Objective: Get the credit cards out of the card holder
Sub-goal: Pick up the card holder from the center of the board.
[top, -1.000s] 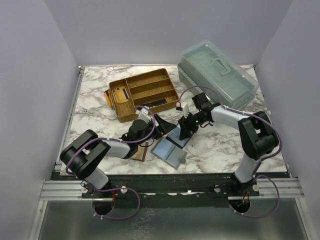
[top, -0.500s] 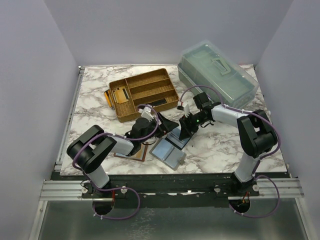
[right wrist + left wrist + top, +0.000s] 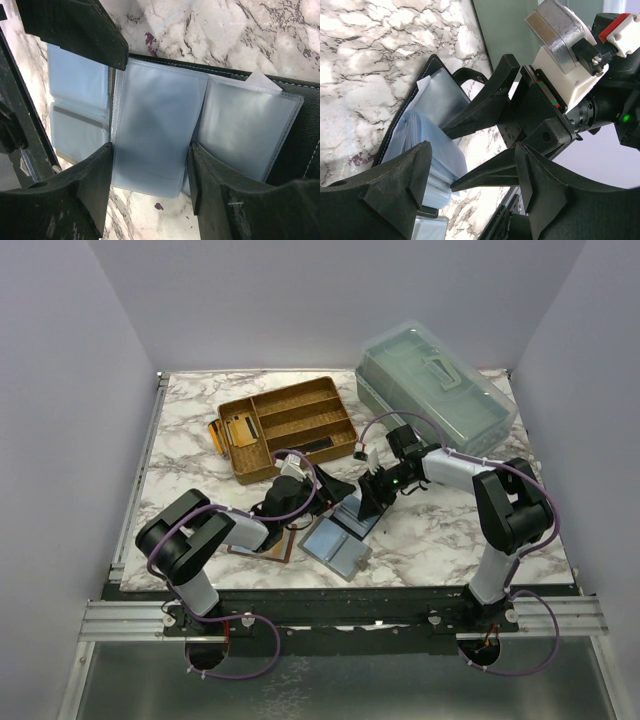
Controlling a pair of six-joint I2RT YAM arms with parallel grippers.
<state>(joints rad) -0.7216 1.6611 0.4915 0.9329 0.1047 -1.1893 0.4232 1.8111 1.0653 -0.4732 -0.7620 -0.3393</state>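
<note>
With the left claw [image 3: 472, 155] open by the card holder [image 3: 300, 150] and the right claw [image 3: 150, 147] astride a clear plastic sleeve [image 3: 160, 100], grip unclear, pinch one edge squarely.

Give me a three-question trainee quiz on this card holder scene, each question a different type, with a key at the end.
1. True or false: the card holder lies closed with its strap fastened.
2. Where on the table does the translucent lidded box stand? A) far right B) near left C) dead centre
3. Short answer: in the right wrist view, what lies between the fingers of the right gripper?

Key:
1. False. It lies open, with its pockets showing.
2. A
3. A clear plastic sleeve of the card holder.
</note>
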